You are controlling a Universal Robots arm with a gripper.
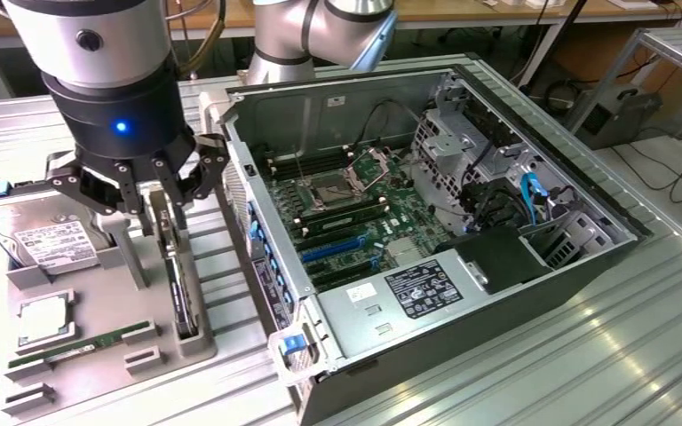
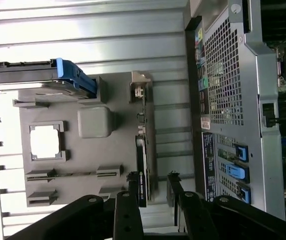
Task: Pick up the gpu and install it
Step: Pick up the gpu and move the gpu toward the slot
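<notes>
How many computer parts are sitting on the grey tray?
4. The hard drive lies farthest back on the tray, the square chip in front of it, the green memory stick nearest the camera, and the gpu stands on edge beside the computer case. None seems hidden.

Ext. cam: off arm, high, angled steeply down over bench, mid-range. Open PC case (image 1: pixel 471 355) sits centre, grey parts tray (image 1: pixel 110 253) at ext. view's left. Wrist cam: on wrist, looks straight down past gripper (image 2: pixel 153 182), close above tray. Shared: tray, gpu (image 1: pixel 178 275) upright in slot, hard drive (image 1: pixel 45 238), case rear panel.
</notes>
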